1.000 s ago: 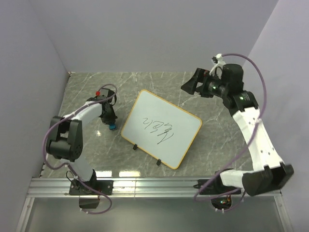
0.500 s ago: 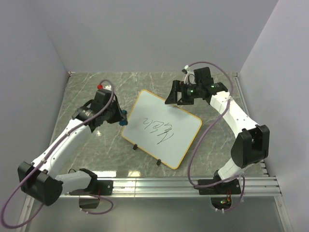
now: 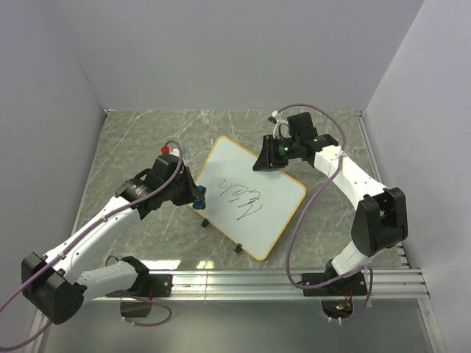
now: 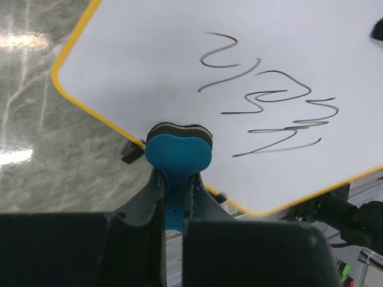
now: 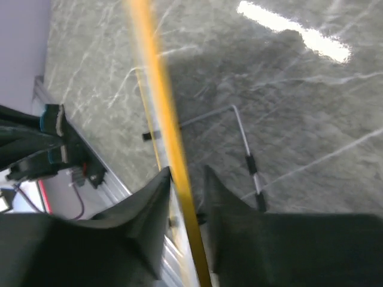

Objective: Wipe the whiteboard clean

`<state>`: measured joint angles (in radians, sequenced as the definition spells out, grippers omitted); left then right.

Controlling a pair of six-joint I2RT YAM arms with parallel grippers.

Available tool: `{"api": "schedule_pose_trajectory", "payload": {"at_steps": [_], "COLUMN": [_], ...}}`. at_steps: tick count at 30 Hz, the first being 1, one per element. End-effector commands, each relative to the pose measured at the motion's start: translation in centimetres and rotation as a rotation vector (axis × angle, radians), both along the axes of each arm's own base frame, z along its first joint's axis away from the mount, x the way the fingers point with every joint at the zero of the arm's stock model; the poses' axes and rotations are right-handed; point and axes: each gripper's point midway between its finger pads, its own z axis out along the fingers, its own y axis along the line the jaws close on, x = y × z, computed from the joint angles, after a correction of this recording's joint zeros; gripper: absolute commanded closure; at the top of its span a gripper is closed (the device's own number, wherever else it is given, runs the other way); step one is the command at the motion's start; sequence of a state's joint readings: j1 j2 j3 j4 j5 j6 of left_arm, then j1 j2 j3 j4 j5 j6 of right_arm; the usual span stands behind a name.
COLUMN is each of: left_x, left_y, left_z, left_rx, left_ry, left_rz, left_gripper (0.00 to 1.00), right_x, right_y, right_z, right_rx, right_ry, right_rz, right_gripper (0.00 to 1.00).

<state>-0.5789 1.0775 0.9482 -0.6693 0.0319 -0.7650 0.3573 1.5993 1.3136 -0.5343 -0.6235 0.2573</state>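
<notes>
One whiteboard, one eraser and two robot hands on a grey marble-patterned table (image 3: 132, 140).

The large flat white whiteboard with rounded corners and a thin yellow-orange frame (image 3: 254, 217) sits mid-table, turned askew. It has two small black clips (image 3: 205, 223) on its near-left edge and one cluster of black scribbles (image 4: 269, 113), loops and squiggles that spell nothing readable. The left hand (image 4: 175, 197) pinches the single blue lobed eraser with a dark felt face (image 4: 178, 156) at that clip edge. The right hand (image 5: 185, 176) straddles the far rim, one finger on each side; whether it presses the rim I cannot tell.
</notes>
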Motion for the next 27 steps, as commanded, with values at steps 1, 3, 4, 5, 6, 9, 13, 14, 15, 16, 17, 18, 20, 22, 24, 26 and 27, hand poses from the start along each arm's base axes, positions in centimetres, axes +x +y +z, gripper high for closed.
{"api": "schedule_pose_trajectory", "payload": {"at_steps": [1, 3, 4, 5, 6, 9, 13, 14, 15, 16, 17, 18, 20, 22, 24, 26, 27], "left_x": [0.4, 0.5, 0.8, 1.0, 1.0, 1.2, 0.7, 0.5, -0.2, -0.5, -0.9, -1.8, -2.8, -4.2, -5.2, -5.1, -5.2], "left_y": [-2.0, -2.9, -3.5, -3.9, -5.0, -7.7, -11.1, -11.8, -13.2, -14.3, -15.2, -16.8, -18.9, -21.0, -22.0, -22.3, -21.7], "left_z": [0.9, 0.8, 0.4, 0.1, 0.5, -1.0, -2.1, -2.2, -2.7, -2.4, -2.4, -2.7, -2.4, -2.3, -2.6, -2.9, -3.8], "left_rx": [-0.056, -0.056, -0.048, -0.039, -0.047, -0.028, -0.036, -0.043, -0.045, -0.071, -0.08, -0.085, -0.115, -0.153, -0.168, -0.175, -0.159], "left_ry": [-0.037, -0.042, -0.029, -0.029, -0.042, -0.024, -0.01, -0.011, -0.001, -0.011, -0.013, -0.012, -0.027, -0.034, -0.037, -0.049, -0.037], "left_rz": [-0.042, -0.058, -0.066, -0.071, -0.092, -0.138, -0.208, -0.225, -0.26, -0.288, -0.312, -0.362, -0.422, -0.488, -0.525, -0.517, -0.5], "left_gripper": [1.0, 1.0, 1.0, 1.0, 1.0, 1.0, 1.0, 1.0, 1.0, 1.0, 1.0, 1.0, 1.0, 1.0, 1.0, 1.0, 1.0], "right_x": [-0.2, -0.1, -0.2, -0.2, -0.3, -0.5, -1.0, -1.0, -1.0, -1.0, -1.1, -1.1, -1.1, -1.1, -1.1, -1.2, -1.2], "right_y": [0.5, 0.4, 0.3, 0.3, 0.3, -0.1, -0.4, -0.4, -0.5, -0.6, -0.5, -0.6, -0.8, -0.7, -0.7, -0.7, -0.7], "right_z": [0.4, 0.0, -0.2, -0.6, -0.8, -1.6, -2.3, -2.5, -2.6, -2.9, -2.9, -3.0, -3.3, -3.4, -3.5, -3.7, -3.7], "right_rx": [0.013, 0.004, -0.004, -0.01, -0.015, -0.036, -0.046, -0.048, -0.05, -0.054, -0.055, -0.06, -0.067, -0.07, -0.069, -0.069, -0.069], "right_ry": [-0.027, -0.021, -0.019, -0.01, -0.005, -0.004, 0.008, 0.011, 0.012, 0.017, 0.014, 0.018, 0.021, 0.024, 0.026, 0.03, 0.03], "right_rz": [0.023, 0.024, 0.027, 0.028, 0.03, 0.044, 0.039, 0.036, 0.035, 0.032, 0.033, 0.032, 0.028, 0.029, 0.027, 0.026, 0.026], "right_gripper": [0.69, 0.89, 0.97, 1.0, 1.0, 1.0, 1.0, 1.0, 1.0, 1.0, 1.0, 1.0, 1.0, 1.0, 1.0, 1.0, 1.0]}}
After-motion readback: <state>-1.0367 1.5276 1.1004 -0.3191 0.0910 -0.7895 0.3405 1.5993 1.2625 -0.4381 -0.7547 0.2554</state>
